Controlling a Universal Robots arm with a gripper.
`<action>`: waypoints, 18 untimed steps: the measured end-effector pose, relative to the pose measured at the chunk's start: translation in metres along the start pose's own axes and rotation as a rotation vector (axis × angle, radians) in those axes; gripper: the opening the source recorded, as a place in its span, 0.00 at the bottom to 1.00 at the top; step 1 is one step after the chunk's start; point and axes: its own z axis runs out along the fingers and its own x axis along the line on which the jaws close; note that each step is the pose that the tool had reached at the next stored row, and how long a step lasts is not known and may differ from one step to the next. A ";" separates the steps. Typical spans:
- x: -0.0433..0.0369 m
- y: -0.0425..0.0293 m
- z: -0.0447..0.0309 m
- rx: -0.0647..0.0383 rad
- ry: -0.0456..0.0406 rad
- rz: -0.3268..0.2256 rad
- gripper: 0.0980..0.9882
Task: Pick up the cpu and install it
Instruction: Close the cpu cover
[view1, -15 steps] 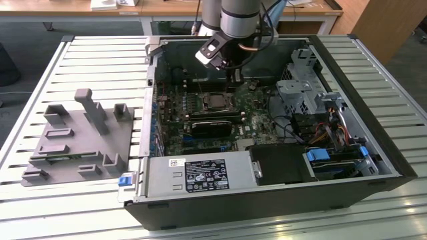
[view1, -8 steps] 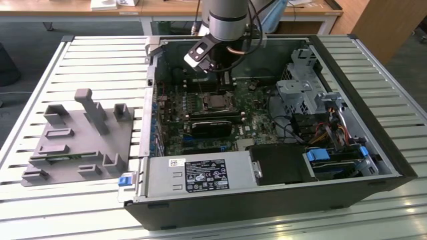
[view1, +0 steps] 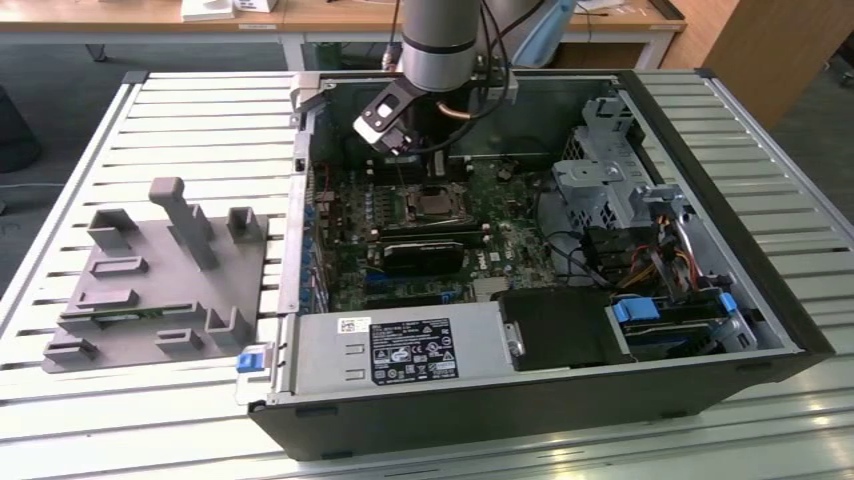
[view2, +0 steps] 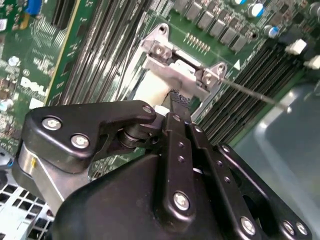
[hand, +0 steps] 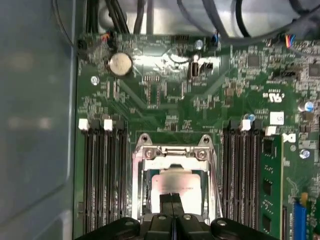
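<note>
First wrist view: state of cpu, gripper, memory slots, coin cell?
cpu: lying flat within the socket's metal frame, top bare.
gripper: shut, fingertips together over the cpu's near edge; contact unclear.
memory slots: empty on the left, a green module in the outermost one on the right.
coin cell: seated in its holder.

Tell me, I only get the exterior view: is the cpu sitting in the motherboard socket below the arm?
Observer: Yes, the first wrist view shows the cpu lying flat inside the socket's metal frame.
Operator: Where's the gripper?
Observer: The gripper has its tips shut, over one edge of the cpu.
Operator: Anything sticking out?
Observer: In the second wrist view a thin lever runs from the frame across the memory slots.
</note>
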 end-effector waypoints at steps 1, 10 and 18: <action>0.0000 -0.0021 0.0011 0.000 0.0001 0.000 0.01; 0.0001 -0.0116 0.0084 0.000 0.0000 0.000 0.01; 0.0002 -0.0082 0.0140 0.001 0.0011 0.000 0.01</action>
